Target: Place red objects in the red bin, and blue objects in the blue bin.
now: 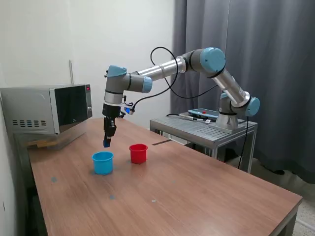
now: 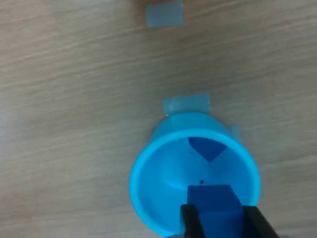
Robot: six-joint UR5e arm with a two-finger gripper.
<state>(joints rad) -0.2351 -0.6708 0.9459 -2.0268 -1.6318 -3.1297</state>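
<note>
A dark blue cube (image 2: pixel 214 203) was held clamped between the fingers of the gripper (image 1: pixel 107 143), above the blue bin (image 1: pixel 103 162). In the wrist view the held cube sat over the bin's opening but close to the rim, not over the middle. A second blue cube (image 2: pixel 208 148) was seen already lying on the bin floor.

The red bin (image 1: pixel 138 153) stood upright just beside the blue one, on the exterior view's right. No red cubes were visible on the table (image 1: pixel 197 196); whether any were inside the red bin could not be told.

Risks judged from here:
- Release this near the rim: the cube could be clipped by the rim and bounced out onto the table.
- Drop from this height: the cube could land on the one already inside and hop, or the light cup could be nudged.
- Descent before release: the cup wall could be caught by a finger and the bin tipped or shoved toward the red bin.
- Uneven opening: the cube could stick to one finger and be flung sideways.

A small shift toward the bin centre before opening was judged safer.

Blue tape marks (image 2: pixel 164 14) were seen on the table near the bin.
</note>
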